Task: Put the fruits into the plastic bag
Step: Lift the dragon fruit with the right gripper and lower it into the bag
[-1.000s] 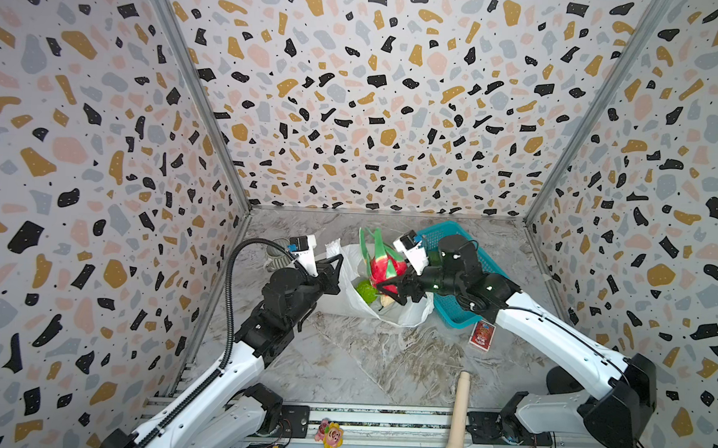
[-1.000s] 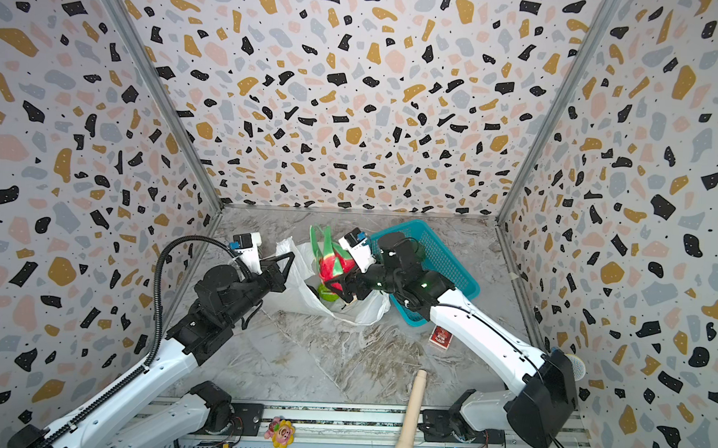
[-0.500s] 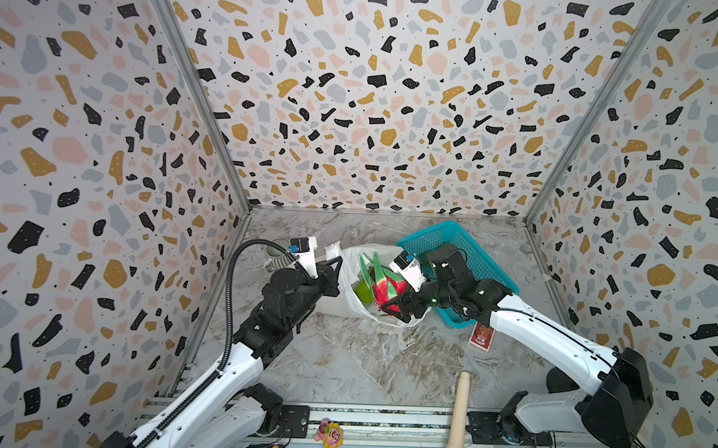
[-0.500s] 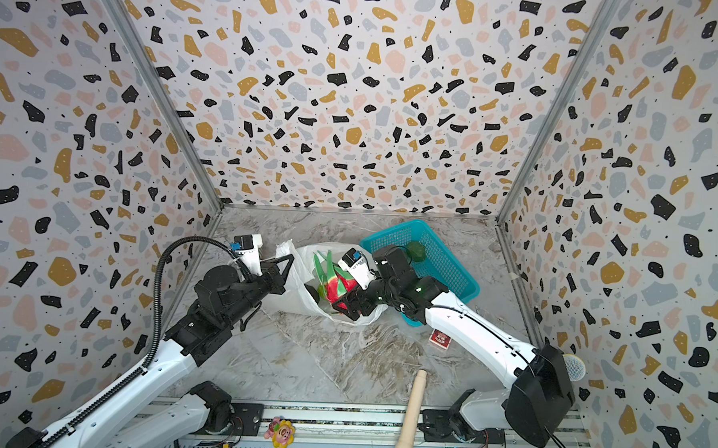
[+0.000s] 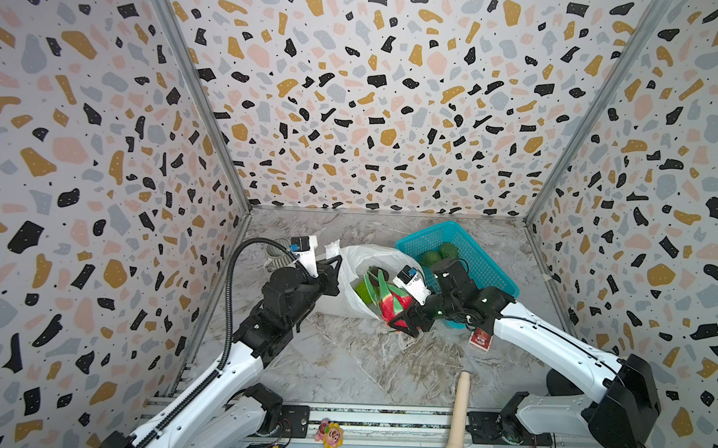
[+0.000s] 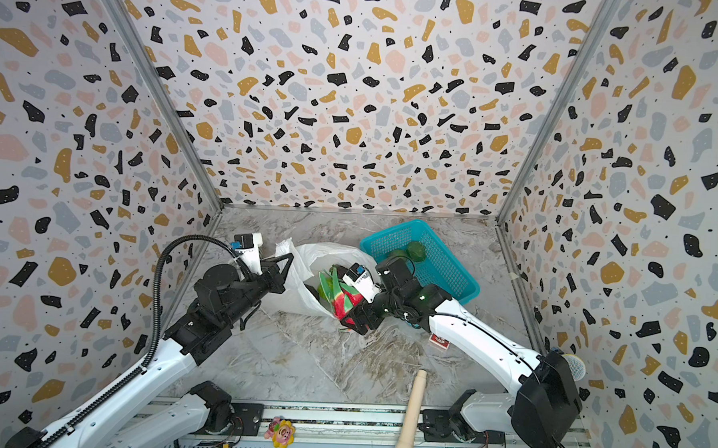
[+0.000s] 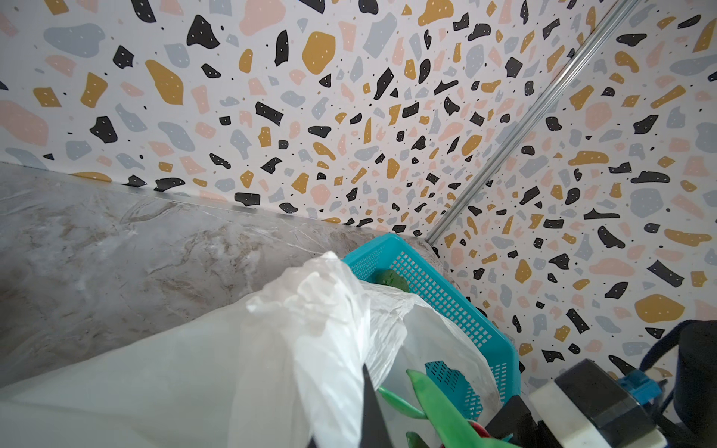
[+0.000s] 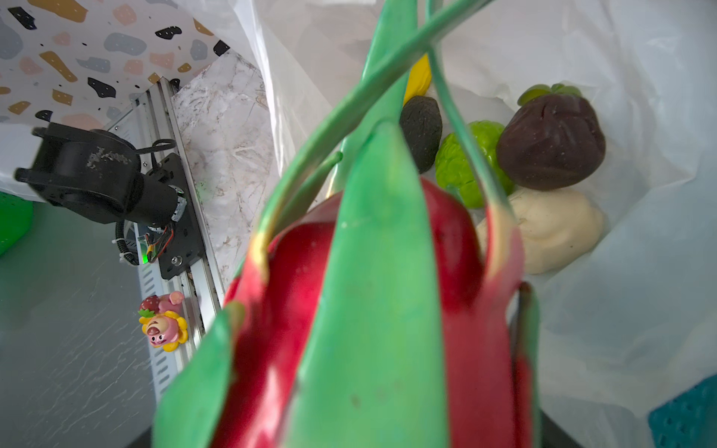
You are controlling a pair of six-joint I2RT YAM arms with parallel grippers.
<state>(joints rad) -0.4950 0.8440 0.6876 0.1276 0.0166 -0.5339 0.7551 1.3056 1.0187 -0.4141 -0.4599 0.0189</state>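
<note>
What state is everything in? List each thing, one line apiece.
plastic bag: lying on the table, mouth held open.
left hand: shut on the bag's rim.
right hand: gripping the dragon fruit.
dragon fruit: held at the bag's mouth, not released.
avocado, lime-green ball, cream piece: lying inside the bag.
teal basket: upright, dark green fruits inside.
red packet: flat on the table beside the basket.

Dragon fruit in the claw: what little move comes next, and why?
Probably ease the right gripper a little deeper, because the dragon fruit it holds sits only at the mouth of the plastic bag, which the left gripper holds open.
</note>
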